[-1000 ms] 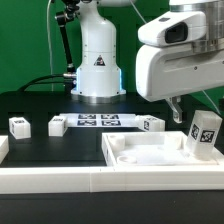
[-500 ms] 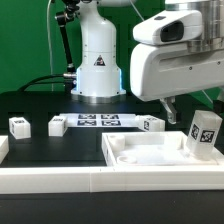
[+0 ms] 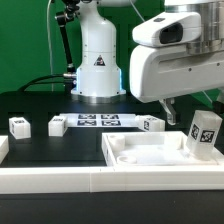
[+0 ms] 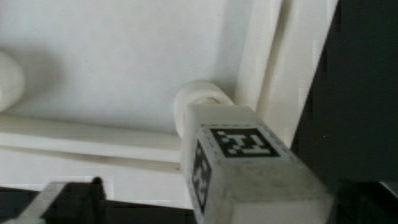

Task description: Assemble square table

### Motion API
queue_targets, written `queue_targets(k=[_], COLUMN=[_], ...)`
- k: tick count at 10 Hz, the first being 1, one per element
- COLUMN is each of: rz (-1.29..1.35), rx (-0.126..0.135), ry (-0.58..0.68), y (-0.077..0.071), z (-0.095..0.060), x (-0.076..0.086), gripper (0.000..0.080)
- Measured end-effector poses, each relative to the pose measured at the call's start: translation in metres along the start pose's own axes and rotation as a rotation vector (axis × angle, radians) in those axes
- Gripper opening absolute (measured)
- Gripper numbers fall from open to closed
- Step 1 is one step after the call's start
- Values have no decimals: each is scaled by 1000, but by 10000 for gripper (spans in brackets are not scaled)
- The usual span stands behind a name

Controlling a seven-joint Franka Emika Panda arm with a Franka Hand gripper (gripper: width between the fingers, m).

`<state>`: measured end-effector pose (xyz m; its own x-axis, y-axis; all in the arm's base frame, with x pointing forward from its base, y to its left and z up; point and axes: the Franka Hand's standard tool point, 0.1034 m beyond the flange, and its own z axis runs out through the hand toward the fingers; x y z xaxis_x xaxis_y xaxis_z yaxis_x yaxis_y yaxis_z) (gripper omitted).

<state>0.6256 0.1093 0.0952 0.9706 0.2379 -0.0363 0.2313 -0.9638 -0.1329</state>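
The white square table slab (image 3: 150,152) lies at the front on the exterior view's right, recessed side up. One tagged leg block (image 3: 205,130) stands upright at its right corner. My gripper (image 3: 180,106) hangs open just above and left of that leg. In the wrist view the leg (image 4: 240,160) rises from the slab (image 4: 125,70), between the dark fingers (image 4: 71,203) of my gripper (image 4: 222,208), which do not touch it. Three more leg blocks lie on the black table: two on the left (image 3: 19,125) (image 3: 57,125) and one (image 3: 152,124) behind the slab.
The marker board (image 3: 97,121) lies in front of the robot base (image 3: 97,65). A long white rail (image 3: 60,180) runs along the front edge. Black cables trail at the back left before a green backdrop.
My gripper has shifted slightly toward the exterior view's left and stays open. The parts have not moved.
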Motion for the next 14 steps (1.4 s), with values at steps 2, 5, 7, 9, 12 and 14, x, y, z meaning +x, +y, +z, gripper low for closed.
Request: queue_targets(k=[2, 5, 7, 9, 12, 14], rz=[71, 80, 72, 67, 67, 67], rx=[-19, -27, -26, -26, -26, -26], ry=[-9, -2, 1, -2, -2, -2], y=[-7, -6, -5, -4, -4, -4], z=[1, 1, 3, 5, 5, 5], x=[0, 5, 8, 8, 8, 8], gripper=[649, 649, 649, 617, 432, 290])
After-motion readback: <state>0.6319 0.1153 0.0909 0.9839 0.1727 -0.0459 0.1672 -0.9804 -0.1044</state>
